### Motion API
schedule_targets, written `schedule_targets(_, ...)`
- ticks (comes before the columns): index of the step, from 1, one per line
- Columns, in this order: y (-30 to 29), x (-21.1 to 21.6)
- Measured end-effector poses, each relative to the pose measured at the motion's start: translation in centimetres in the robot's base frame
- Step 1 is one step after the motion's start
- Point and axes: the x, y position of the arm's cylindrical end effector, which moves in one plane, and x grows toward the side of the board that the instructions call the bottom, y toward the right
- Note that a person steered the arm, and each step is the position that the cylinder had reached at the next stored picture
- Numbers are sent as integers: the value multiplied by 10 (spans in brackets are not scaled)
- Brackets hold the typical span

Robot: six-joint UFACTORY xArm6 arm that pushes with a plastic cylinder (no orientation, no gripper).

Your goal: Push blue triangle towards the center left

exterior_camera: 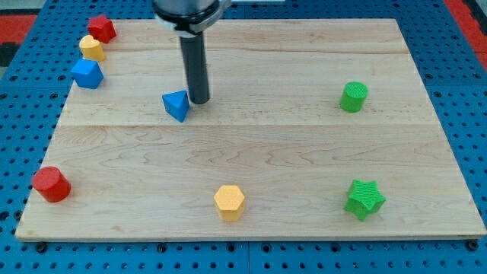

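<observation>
My tip [198, 100], with no jaws to clench, touches the blue triangle's [176, 105] right side on the wooden board [266, 152] over blue pegboard [464, 76].

blue triangle [176, 105], green star [364, 199], yellow hexagon [229, 202]

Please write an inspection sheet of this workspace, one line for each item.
Surface: pale wooden board, flat, on a blue pegboard.
Job's things: blue triangle block, upper middle-left.
Clutter: red, yellow and blue blocks at top left; red block at bottom left; yellow hexagon; green cylinder; green star.
Tool: my tip sits just right of the triangle, about touching.
Cables: nothing seen.
Surroundings: red strips at the top corners.
</observation>
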Motion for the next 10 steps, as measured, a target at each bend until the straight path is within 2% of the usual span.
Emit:
schedule_targets(2, -70, 2)
schedule_targets(4, -46, 18)
schedule_targets(5, -67, 39)
schedule_targets(6, -107, 41)
schedule_targets(7, -121, 24)
schedule_targets(8, -118, 22)
schedule_targets(10, -158, 22)
